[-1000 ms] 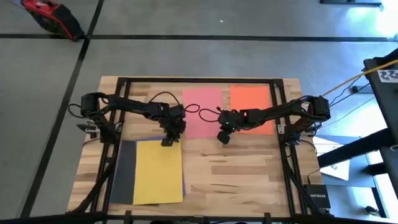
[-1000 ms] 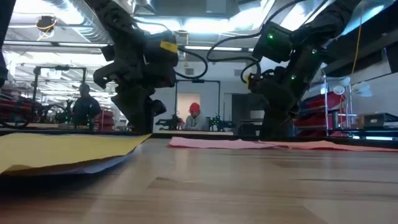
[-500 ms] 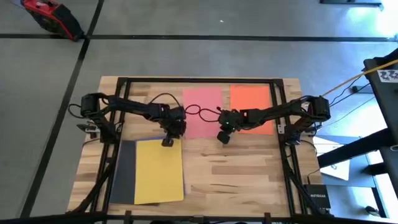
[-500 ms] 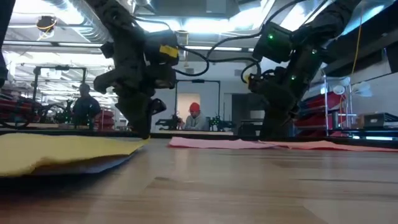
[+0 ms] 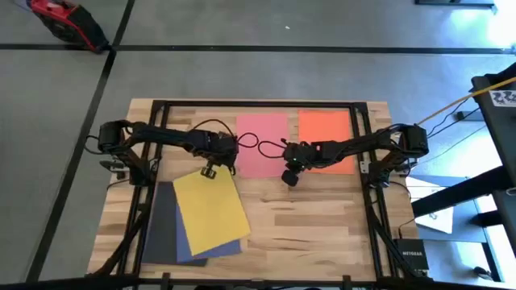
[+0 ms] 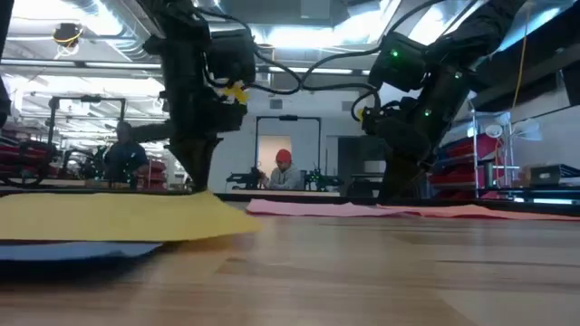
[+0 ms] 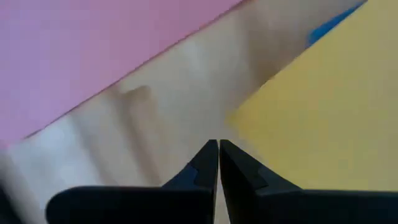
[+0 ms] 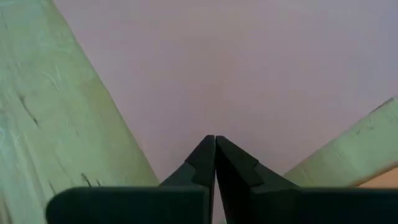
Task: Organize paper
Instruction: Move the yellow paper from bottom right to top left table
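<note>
A yellow sheet (image 5: 211, 211) lies askew on a dark blue sheet (image 5: 211, 248) and a black sheet (image 5: 160, 221) at the table's near left. A pink sheet (image 5: 264, 143) and an orange sheet (image 5: 326, 138) lie flat side by side at the far middle. My left gripper (image 5: 210, 171) is shut, pointing down at the yellow sheet's far corner (image 7: 239, 118). My right gripper (image 5: 289, 177) is shut, pointing down on the pink sheet near its near right corner. My left gripper stands with its shut fingertips (image 7: 217, 146) at the edge of the yellow sheet's far corner, coming from above. The tips hide the spot, so I cannot tell whether they press on the paper or on the wood beside it. The sheet lies flat. My right gripper presses its shut fingertips (image 8: 215, 142) down on the pink sheet (image 8: 249, 81), close to its near right corner, from above. The sheet lies flat on the table.
Black frame rails (image 5: 258, 103) run around the tabletop. Bare wood (image 5: 314, 225) fills the near right part of the table. In the low view, a person sits in the room far behind the table.
My left gripper has gone toward the table's far edge and a little to the left. The yellow sheet has turned about with it: its near end has swung toward the right, baring the dark blue sheet beneath. My right gripper has kept still.
</note>
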